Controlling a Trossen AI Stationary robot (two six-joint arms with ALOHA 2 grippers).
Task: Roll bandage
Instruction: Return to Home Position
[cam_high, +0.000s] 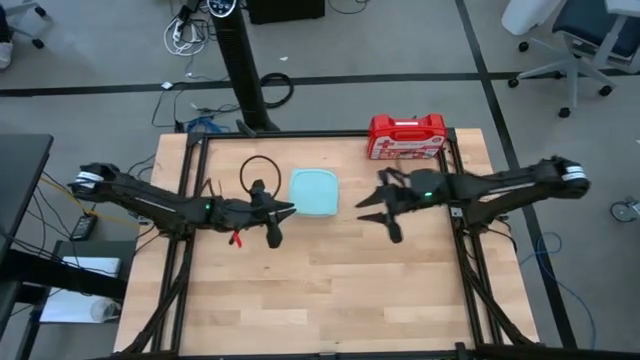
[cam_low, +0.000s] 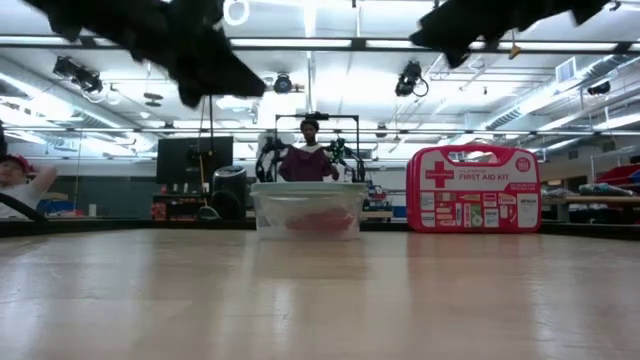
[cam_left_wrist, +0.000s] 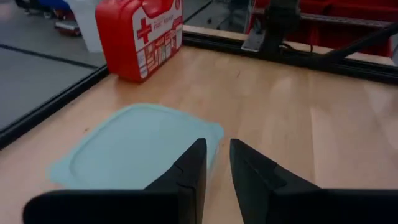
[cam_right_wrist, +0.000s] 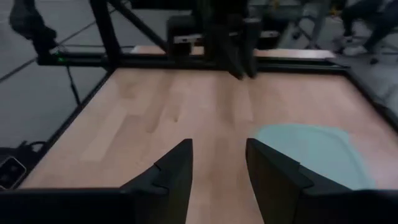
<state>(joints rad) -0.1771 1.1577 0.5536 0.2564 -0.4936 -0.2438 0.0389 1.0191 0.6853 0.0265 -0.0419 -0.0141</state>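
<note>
The bandage (cam_low: 318, 222) shows only in the low view, as a red mass seen through the wall of the pale blue lidded container (cam_high: 314, 190). The container stands on the table's far middle; its lid also shows in the left wrist view (cam_left_wrist: 134, 146) and the right wrist view (cam_right_wrist: 311, 152). My left gripper (cam_high: 288, 212) hovers just left of the container, above the table, with a narrow gap between its fingers (cam_left_wrist: 217, 149) and nothing in it. My right gripper (cam_high: 375, 218) hovers just right of the container, open and empty (cam_right_wrist: 219, 152).
The red first-aid case (cam_high: 406, 135) stands upright at the table's far right edge, behind my right arm. A dark frame rail (cam_high: 320, 133) runs along the far edge. Bare wood (cam_high: 320, 290) lies on the near side. People sit in the room beyond (cam_low: 308, 160).
</note>
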